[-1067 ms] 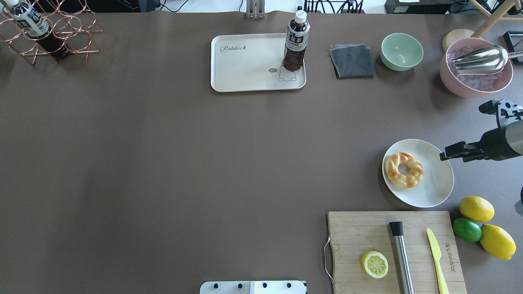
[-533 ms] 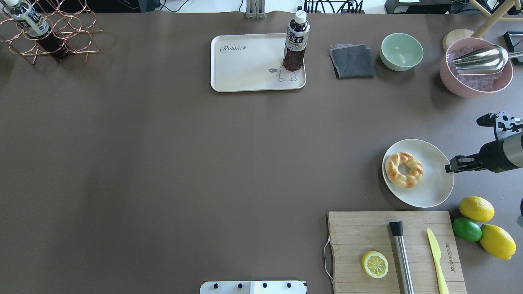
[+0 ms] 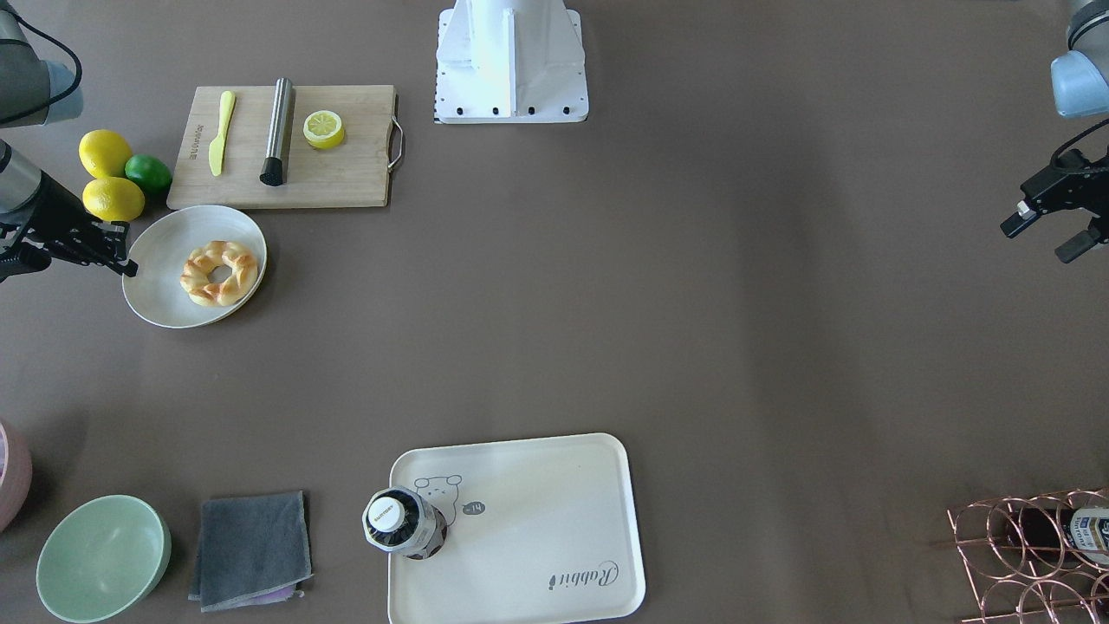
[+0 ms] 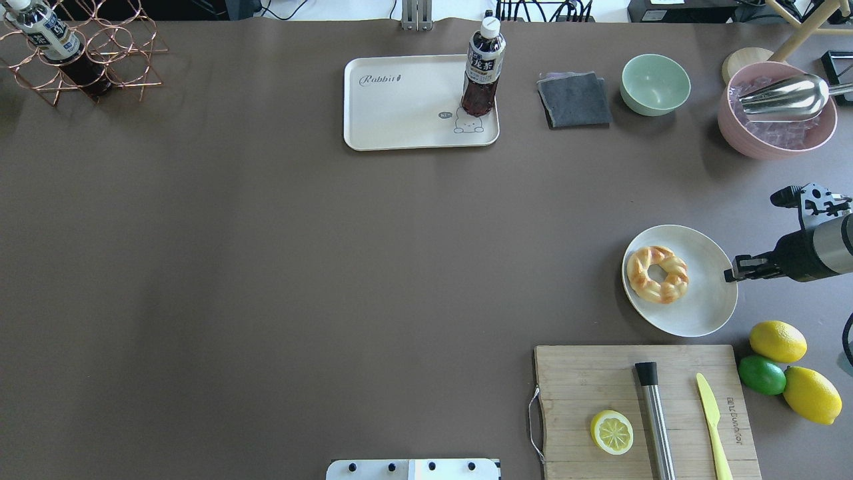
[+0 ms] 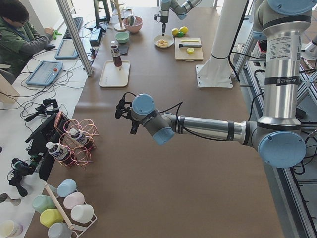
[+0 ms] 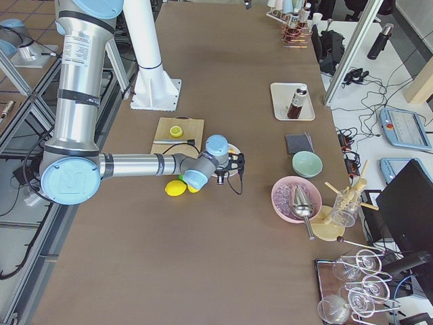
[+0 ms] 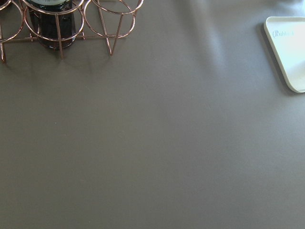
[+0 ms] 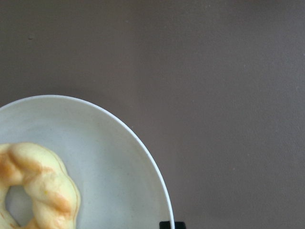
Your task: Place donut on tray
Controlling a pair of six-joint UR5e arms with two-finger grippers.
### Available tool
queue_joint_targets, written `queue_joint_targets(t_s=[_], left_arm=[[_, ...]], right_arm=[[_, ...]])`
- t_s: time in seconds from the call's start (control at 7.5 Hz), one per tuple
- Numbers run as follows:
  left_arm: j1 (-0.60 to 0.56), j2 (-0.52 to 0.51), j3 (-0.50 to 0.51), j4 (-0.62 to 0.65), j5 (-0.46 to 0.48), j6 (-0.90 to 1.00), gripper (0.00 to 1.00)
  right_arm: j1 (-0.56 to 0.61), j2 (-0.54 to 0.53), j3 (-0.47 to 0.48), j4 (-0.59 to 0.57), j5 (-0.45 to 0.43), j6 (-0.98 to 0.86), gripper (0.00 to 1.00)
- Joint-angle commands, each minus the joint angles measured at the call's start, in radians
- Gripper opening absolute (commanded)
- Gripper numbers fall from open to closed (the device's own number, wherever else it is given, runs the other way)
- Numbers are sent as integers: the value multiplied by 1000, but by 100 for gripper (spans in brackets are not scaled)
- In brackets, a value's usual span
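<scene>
The golden-brown braided donut [image 4: 658,275] sits on the round white plate [image 4: 706,313] at the robot's right, well apart from the cream rectangular tray [image 4: 400,113], which holds only a dark drink bottle [image 4: 483,73] upright in its bear corner. The right gripper [image 4: 732,273] hovers at the plate's rim and it's nearly shut, while the left gripper [image 3: 1044,241] is spread and empty. My worry is that it clips the rim and shoves the plate across the brown desk [image 4: 266,267], or topples the bottle at drop-off.
</scene>
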Motion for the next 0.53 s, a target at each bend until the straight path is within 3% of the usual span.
queue_joint_targets(t_s=[0.0,0.4], left_arm=[[0,-4,-3,1,-2,-7,99],[6,-73,-5,6,-12,-151,99]], right_arm=[[-1,69,4,-3,11,47,0],[5,296,-11,-133,8,169,0]])
